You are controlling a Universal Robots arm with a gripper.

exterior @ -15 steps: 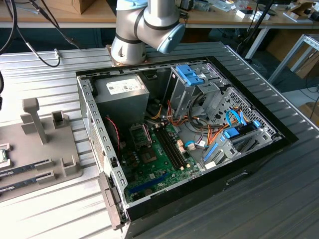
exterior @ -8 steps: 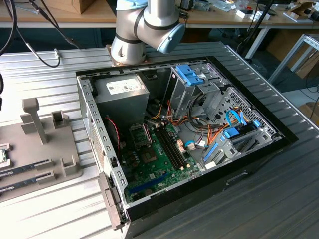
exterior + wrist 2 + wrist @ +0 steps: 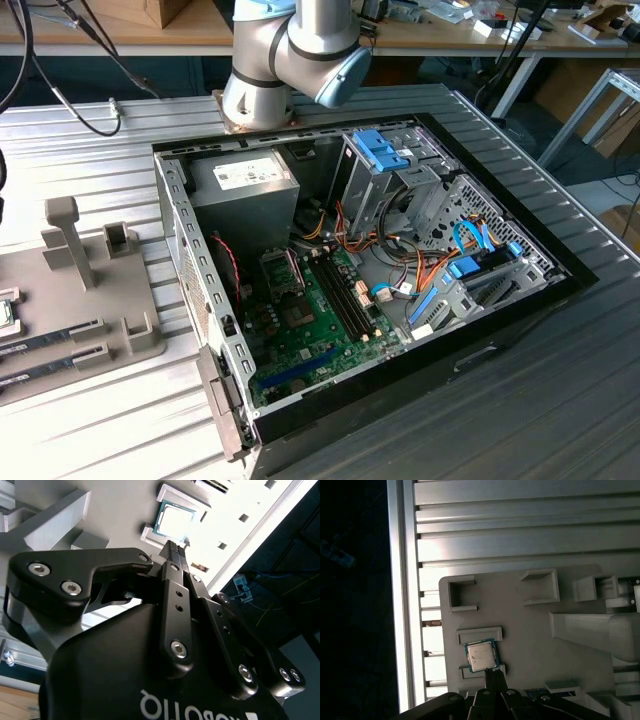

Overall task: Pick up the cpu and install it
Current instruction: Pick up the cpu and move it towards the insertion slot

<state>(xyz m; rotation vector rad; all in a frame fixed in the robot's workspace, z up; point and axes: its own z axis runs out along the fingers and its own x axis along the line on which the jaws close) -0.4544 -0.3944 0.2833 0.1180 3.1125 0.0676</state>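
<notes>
While the gripper (image 3: 492,676) hangs with jaws pressed together, empty, the cpu (image 3: 481,656) lies just ahead of its tips in a grey fixture plate (image 3: 535,630). That plate rests on a ribbed aluminium table (image 3: 520,530).

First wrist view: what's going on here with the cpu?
The arm's hand, closed and empty, is poised by one edge of the cpu, which lies flat in its pocket on the grey holder tray. Nothing is gripped. In the exterior view the computer case lies open.
</notes>
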